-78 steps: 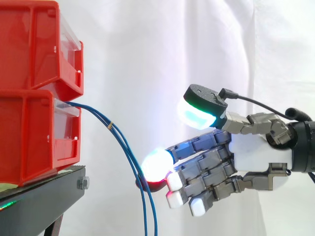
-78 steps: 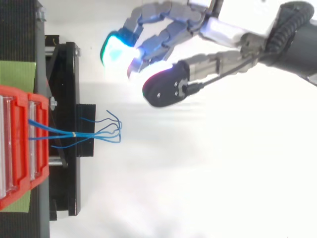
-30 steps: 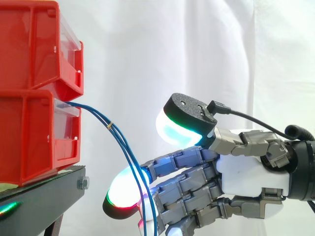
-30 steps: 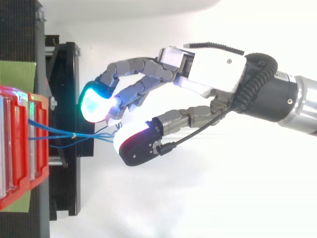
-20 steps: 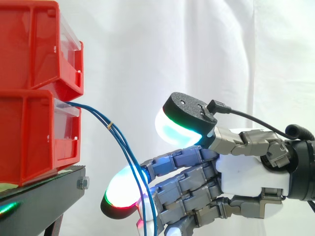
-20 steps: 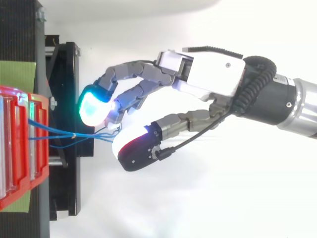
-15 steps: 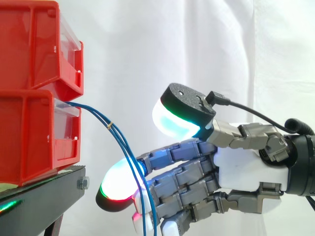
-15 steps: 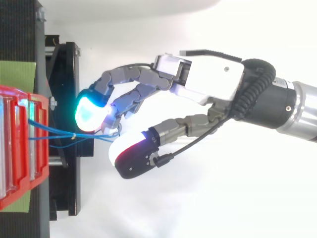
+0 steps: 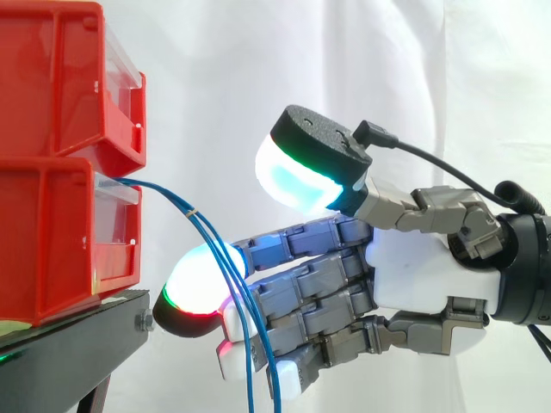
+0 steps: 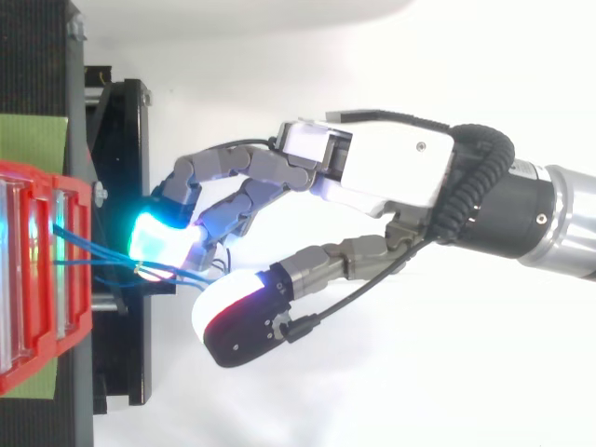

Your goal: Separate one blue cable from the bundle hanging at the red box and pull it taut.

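A bundle of thin blue cables (image 9: 177, 204) comes out of the lower red bin (image 9: 52, 241) and hangs down in front of the black stand (image 9: 77, 340). A small yellow tie holds the strands together near the top. My hand (image 9: 413, 275) reaches in from the right with its fingers stretched out level. The glowing fingertips (image 9: 194, 288) are in among the hanging strands, close to the stand's edge. The thumb pad (image 9: 301, 181) stands raised above the fingers, well apart from them. In the top view the cyan fingertip (image 10: 158, 244) touches the cables (image 10: 93, 246) beside the stand.
A second red bin (image 9: 60, 77) is stacked on the lower one. The black stand (image 10: 121, 186) juts toward the hand, and a green mat (image 10: 33, 140) lies beneath the bins. A white curtain hangs behind.
The hand has moved left toward the bins and risen slightly. Its fingertips now reach in among the hanging cables. The thumb stays raised.
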Available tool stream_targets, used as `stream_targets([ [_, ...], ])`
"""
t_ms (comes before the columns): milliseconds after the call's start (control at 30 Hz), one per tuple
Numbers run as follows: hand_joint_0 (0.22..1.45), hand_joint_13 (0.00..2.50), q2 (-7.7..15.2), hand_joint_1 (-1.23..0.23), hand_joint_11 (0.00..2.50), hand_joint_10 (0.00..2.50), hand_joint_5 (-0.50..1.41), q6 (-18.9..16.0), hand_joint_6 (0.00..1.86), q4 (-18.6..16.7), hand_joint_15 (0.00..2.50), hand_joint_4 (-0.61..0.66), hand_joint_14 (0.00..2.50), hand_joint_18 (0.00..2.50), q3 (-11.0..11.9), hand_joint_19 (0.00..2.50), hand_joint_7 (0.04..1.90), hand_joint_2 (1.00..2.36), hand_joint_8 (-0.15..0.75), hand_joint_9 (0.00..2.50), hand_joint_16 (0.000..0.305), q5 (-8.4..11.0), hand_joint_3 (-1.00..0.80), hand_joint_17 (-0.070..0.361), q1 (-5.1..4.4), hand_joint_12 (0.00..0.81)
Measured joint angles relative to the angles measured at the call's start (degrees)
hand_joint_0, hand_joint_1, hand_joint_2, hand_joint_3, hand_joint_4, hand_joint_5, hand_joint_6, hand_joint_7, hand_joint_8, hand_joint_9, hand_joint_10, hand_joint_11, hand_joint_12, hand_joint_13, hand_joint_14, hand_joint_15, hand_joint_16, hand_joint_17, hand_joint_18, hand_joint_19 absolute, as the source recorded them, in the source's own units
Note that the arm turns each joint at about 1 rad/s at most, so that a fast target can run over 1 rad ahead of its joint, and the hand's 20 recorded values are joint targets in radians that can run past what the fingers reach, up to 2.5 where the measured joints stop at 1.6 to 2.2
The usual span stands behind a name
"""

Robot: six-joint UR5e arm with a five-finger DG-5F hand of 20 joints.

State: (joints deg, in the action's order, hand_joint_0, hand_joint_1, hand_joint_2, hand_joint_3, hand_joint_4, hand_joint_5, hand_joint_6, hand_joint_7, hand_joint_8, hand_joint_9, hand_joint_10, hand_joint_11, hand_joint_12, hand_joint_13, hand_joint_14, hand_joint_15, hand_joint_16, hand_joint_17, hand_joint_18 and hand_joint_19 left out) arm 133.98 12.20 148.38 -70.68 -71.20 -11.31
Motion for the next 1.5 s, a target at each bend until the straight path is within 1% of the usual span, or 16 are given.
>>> stream_targets([
  [367, 0.61, 0.88, -0.03, -0.64, 0.75, 0.01, -0.13, -1.73, 0.50, -0.19, 0.65, 0.20, 0.02, 0.74, 1.36, 0.69, 1.23, 1.01, 0.348, 0.87, 0.049, 0.00, -0.37, 0.111, -0.23, 0.373],
  [500, 0.61, 0.90, -0.03, -0.65, 0.78, 0.02, -0.14, -2.32, 0.58, -0.34, 0.67, 0.19, 0.02, 0.76, 1.57, 0.69, 1.12, 1.01, 0.353, 0.89, 0.049, 0.17, -0.37, 0.111, -0.43, 0.372],
  [633, 0.59, 0.93, -0.03, -0.65, 0.79, 0.01, -0.14, -3.05, 0.57, -0.44, 0.70, 0.20, 0.02, 0.76, 1.60, 0.70, 1.12, 1.01, 0.353, 0.90, 0.050, 0.28, -0.44, 0.112, -0.67, 0.374],
  [767, 0.59, 0.97, 0.01, -0.65, 0.80, 0.02, -0.14, -3.27, 0.55, -0.46, 0.74, 0.21, 0.02, 0.77, 1.60, 0.71, 1.16, 1.00, 0.357, 0.90, 0.050, 0.33, -0.46, 0.113, -0.85, 0.372],
  [867, 0.58, 0.99, 0.35, -0.65, 0.80, 0.02, -0.14, -3.36, 0.54, -0.53, 0.75, 0.21, 0.02, 0.77, 1.64, 0.70, 1.16, 1.00, 0.356, 0.91, 0.050, 0.27, -0.46, 0.113, -0.93, 0.373],
  [933, 0.59, 1.02, 0.97, -0.64, 0.81, 0.01, -0.14, -3.80, 0.54, -0.81, 0.78, 0.22, 0.02, 0.77, 1.84, 0.71, 1.17, 1.00, 0.361, 0.92, 0.050, 0.14, -0.46, 0.113, -0.84, 0.373],
  [1067, 0.59, 1.09, 1.97, -0.63, 0.82, 0.02, -0.14, -5.67, 0.54, -1.48, 0.83, 0.22, 0.02, 0.78, 2.29, 0.70, 1.17, 1.00, 0.359, 0.94, 0.050, 0.01, -0.45, 0.112, -0.70, 0.367],
  [1133, 0.60, 1.14, 2.19, -0.62, 0.87, 0.02, -0.13, -6.49, 0.54, -1.57, 0.87, 0.22, 0.03, 0.79, 2.41, 0.70, 1.18, 1.01, 0.362, 1.01, 0.050, 0.00, -0.44, 0.111, -0.71, 0.364],
  [1200, 0.61, 1.16, 2.27, -0.62, 0.90, 0.02, -0.13, -6.90, 0.54, -1.58, 0.89, 0.21, 0.03, 0.81, 2.46, 0.70, 1.18, 1.01, 0.363, 1.02, 0.049, 0.00, -0.42, 0.111, -0.72, 0.361],
  [1300, 0.63, 1.20, 2.32, -0.63, 0.92, 0.02, -0.15, -7.16, 0.59, -1.73, 0.93, 0.18, 0.02, 0.81, 2.47, 0.70, 1.12, 1.01, 0.362, 1.03, 0.049, -0.03, -0.37, 0.110, -0.72, 0.360],
  [1333, 0.64, 1.21, 2.32, -0.64, 0.93, 0.02, -0.16, -7.18, 0.64, -1.78, 0.93, 0.18, 0.02, 0.81, 2.48, 0.70, 1.05, 1.01, 0.357, 1.04, 0.049, -0.06, -0.36, 0.110, -0.73, 0.354],
  [1367, 0.64, 1.22, 2.32, -0.65, 0.94, 0.02, -0.17, -7.19, 0.70, -1.80, 0.95, 0.18, 0.03, 0.82, 2.50, 0.70, 0.95, 1.01, 0.357, 1.04, 0.049, -0.08, -0.33, 0.110, -0.75, 0.355],
  [1500, 0.64, 1.22, 2.32, -0.66, 0.97, 0.02, -0.19, -7.15, 0.76, -1.86, 0.97, 0.17, 0.02, 0.83, 2.56, 0.70, 0.89, 1.02, 0.355, 1.03, 0.049, -0.15, -0.30, 0.110, -0.87, 0.356],
])
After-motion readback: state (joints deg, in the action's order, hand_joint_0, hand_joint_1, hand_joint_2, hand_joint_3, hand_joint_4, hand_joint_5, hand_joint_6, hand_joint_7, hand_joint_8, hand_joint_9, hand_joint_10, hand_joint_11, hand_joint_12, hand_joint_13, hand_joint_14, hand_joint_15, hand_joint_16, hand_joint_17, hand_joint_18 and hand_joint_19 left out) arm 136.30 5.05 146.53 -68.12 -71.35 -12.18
